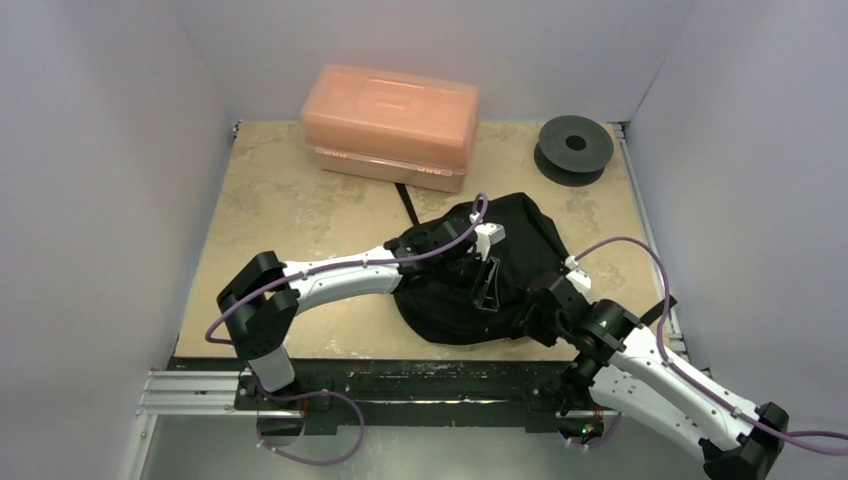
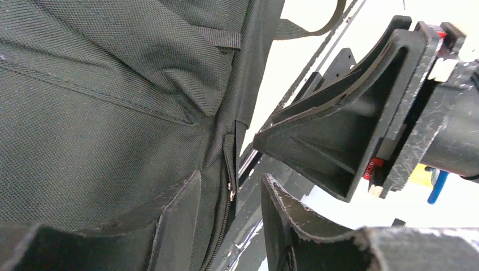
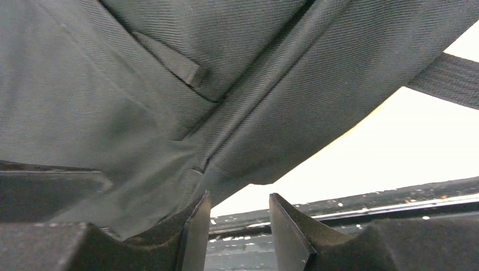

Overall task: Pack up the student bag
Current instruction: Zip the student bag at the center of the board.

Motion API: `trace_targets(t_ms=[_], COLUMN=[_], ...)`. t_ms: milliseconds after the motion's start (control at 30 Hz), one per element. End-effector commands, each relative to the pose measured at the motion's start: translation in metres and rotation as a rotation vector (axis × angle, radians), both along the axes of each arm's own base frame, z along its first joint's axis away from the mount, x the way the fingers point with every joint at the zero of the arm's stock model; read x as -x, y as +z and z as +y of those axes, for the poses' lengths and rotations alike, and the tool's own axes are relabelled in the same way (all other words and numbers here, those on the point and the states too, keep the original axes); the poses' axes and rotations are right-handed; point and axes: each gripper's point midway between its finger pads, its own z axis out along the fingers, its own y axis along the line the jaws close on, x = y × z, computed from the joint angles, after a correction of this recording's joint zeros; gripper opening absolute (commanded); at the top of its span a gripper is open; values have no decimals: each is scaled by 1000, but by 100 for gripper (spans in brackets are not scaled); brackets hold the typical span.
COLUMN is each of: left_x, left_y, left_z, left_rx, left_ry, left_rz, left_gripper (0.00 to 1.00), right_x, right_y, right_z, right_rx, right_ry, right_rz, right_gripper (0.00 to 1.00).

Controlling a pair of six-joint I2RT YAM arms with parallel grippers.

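Observation:
The student bag (image 1: 520, 235) is a soft black backpack lying crumpled at the middle of the table. My left gripper (image 1: 486, 283) is over its near middle. In the left wrist view the left gripper (image 2: 231, 223) is open, with the bag's zip and its small metal pull (image 2: 231, 193) between the two fingers; one finger (image 2: 178, 217) lies against the fabric (image 2: 101, 113). My right gripper (image 1: 545, 300) is at the bag's near right edge and also shows in the left wrist view (image 2: 339, 135). In the right wrist view the right gripper (image 3: 237, 226) is open and empty, its left finger (image 3: 195, 231) over the bag's fabric (image 3: 141, 84).
A rigid translucent orange-pink box (image 1: 390, 125) stands at the back. A black round spool (image 1: 573, 148) lies at the back right. A black strap (image 1: 410, 205) runs from the bag toward the box. White walls close in both sides; a metal rail (image 1: 400, 385) runs along the near edge.

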Motion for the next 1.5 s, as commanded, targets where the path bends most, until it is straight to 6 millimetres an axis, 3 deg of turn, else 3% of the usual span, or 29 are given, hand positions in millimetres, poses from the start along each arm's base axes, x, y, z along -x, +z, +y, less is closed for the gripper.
trace_targets(t_ms=[0,100,367,400,567,600,833,1067,1233,1400,1467], left_x=[6,10,8,8,8,8,4,1,-1,3,7], left_y=[26,17,16,15,11,11,0,-19,-25,-21,-17], left_z=[-13,-15,-15,-15,-15,-15,-21,-30,-39,-45,-48], left_rx=[69,62,57,53,47,48,50,16,28,66,98], left_ry=[-33,-46,-34,-34,-39,-43,-61,-60,-59,-87,-113], left_rz=[4,39,37,38,52,57,129,185,207,226,238], left_gripper=[40,34,35,35,35,35,35,37,21,19,14], right_x=[-7,-9,-14,-14,-17,-19,-29,-26,-26,-27,-27], right_y=[13,13,-1,-3,-4,-2,16,16,16,18,17], right_z=[10,12,22,22,23,23,24,24,26,25,25], right_rx=[-123,-140,-125,-120,-127,-132,-214,-260,-247,-247,-245], right_ry=[-114,-131,-115,-115,-124,-123,-130,-135,-117,-117,-115], right_rz=[-26,-28,8,14,-2,-18,-135,-155,-149,-157,-155], right_gripper=[50,58,54,51,3,0,0,0,0,0,0])
